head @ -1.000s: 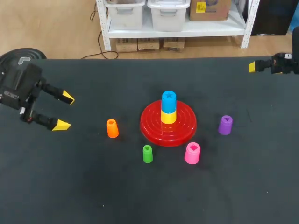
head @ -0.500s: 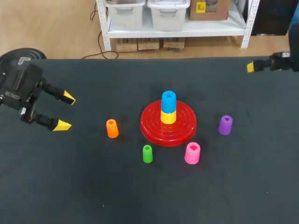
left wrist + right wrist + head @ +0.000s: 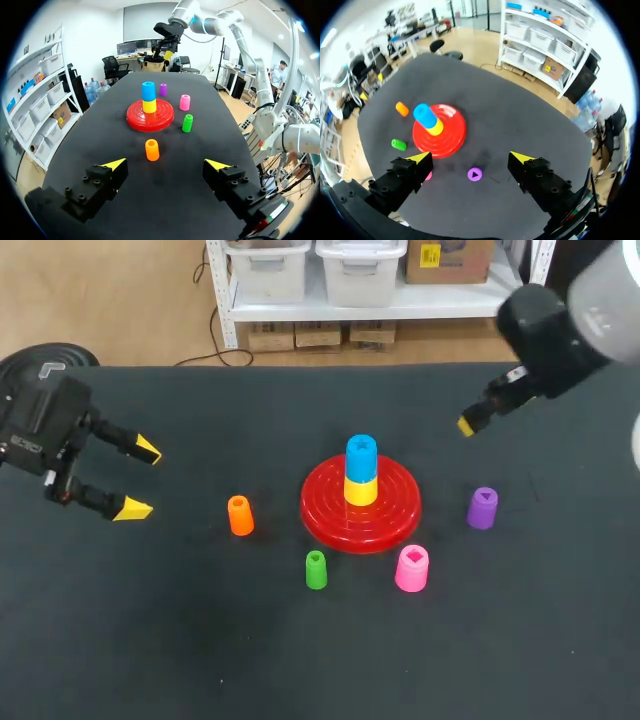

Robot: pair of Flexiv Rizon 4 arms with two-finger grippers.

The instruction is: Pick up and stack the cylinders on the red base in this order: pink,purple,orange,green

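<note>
The red base [image 3: 392,515] sits mid-table, seen also as the red base [image 3: 135,117] and the red base [image 3: 451,142]. The pink cylinder [image 3: 412,568] stands in front of it to the right and the purple cylinder [image 3: 482,507] to its right. To its left is the orange cylinder [image 3: 240,515], and the green cylinder [image 3: 316,570] is in front of it. My left gripper [image 3: 140,478] is open at the far left, with the orange cylinder [image 3: 152,149] ahead of it. My right gripper [image 3: 470,157] hangs open high above the purple cylinder [image 3: 474,174], holding nothing.
A yellow cylinder [image 3: 361,490] with a blue cylinder [image 3: 361,453] on top stands at the base's centre. The black table [image 3: 200,640] stretches wide around the pieces. My right arm [image 3: 545,325] reaches in over the far right part of the table.
My right arm has swung in from the far right edge towards the middle and now hangs above the table, behind and right of the base. The left arm and the cylinders have not moved.
</note>
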